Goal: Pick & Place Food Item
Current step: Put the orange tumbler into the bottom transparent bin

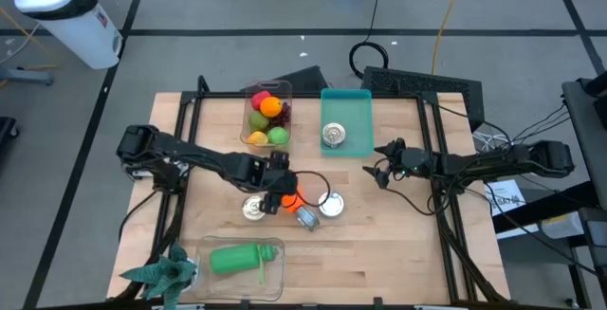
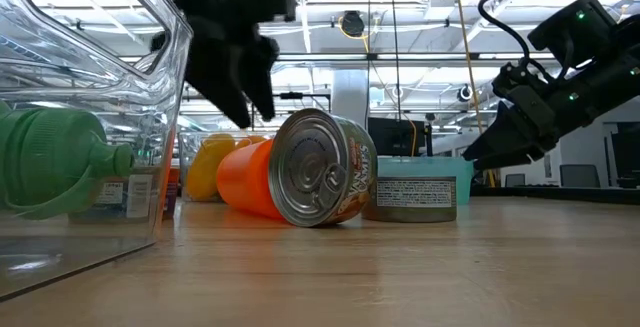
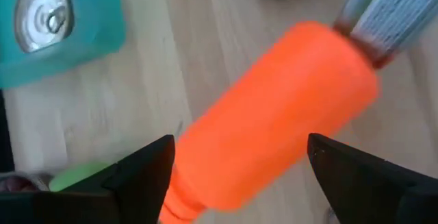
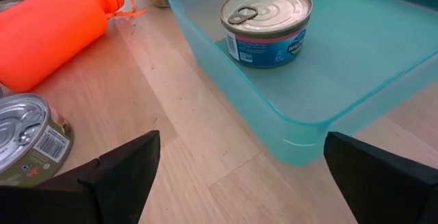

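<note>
An orange bottle point(image 1: 290, 199) lies on its side at the table's middle, its base end against a can lying on its side point(image 3: 390, 11). My left gripper point(image 3: 239, 140) hangs open just above the bottle point(image 2: 245, 182), one finger on either side of its body. Two more cans point(image 1: 253, 209) point(image 1: 330, 204) stand close by. A teal tray point(image 1: 349, 111) at the far side holds a can point(image 4: 265, 24). My right gripper point(image 1: 379, 170) waits open at the tray's near right corner, holding nothing.
A clear box of fruit point(image 1: 266, 116) stands left of the teal tray. A clear container point(image 1: 237, 267) with a green bottle point(image 1: 242, 258) sits at the near edge, a green leafy toy point(image 1: 161, 272) to its left. Bare wood lies to the near right.
</note>
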### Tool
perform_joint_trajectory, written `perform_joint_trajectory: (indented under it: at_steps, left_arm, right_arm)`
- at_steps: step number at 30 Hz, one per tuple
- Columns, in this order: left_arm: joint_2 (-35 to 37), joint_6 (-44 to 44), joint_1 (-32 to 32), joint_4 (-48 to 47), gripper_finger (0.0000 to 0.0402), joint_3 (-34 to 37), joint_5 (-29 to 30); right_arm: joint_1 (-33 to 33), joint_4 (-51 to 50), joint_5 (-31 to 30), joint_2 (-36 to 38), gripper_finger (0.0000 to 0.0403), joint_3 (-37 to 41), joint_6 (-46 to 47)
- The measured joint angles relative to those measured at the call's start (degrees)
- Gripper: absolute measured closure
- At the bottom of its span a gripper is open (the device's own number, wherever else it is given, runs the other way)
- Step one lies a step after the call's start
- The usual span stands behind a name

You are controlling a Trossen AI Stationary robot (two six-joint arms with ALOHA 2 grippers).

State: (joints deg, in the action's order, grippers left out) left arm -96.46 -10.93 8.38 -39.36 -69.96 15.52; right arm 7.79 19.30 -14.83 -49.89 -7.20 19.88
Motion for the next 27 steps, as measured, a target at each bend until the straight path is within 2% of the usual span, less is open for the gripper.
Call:
perform_joint_trajectory:
  at_steps: [3, 6, 11, 13, 27]
  left_arm:
    - [-1.73, -1.27, -1.11, 0.65, 0.0043, 0.0, 1.11]
    - [-3.19, -3.05, -2.05, 0.38, 0.0037, 0.0, -3.14]
    - [-5.29, -17.38, -1.82, -0.61, 0.0037, 0.07, -5.0]
    - [-5.58, -20.03, -1.81, -0.4, 0.0036, 0.07, -5.07]
    - [-11.11, -15.07, -6.19, 5.62, 0.0036, -0.13, -8.64]
  right_arm:
    - [0.0, -0.3, 0.0, 0.0, 0.0009, 0.0, 0.03]
    - [0.02, -0.88, 0.02, 0.0, 0.0009, -0.02, 0.22]
    - [0.04, -1.09, 0.04, 0.0, 0.0009, -0.02, 0.04]
    - [0.04, -1.17, 0.04, 0.0, 0.0009, -0.02, 0.04]
    - [0.04, -1.69, 0.09, 0.0, 0.0009, -0.02, -1.01]
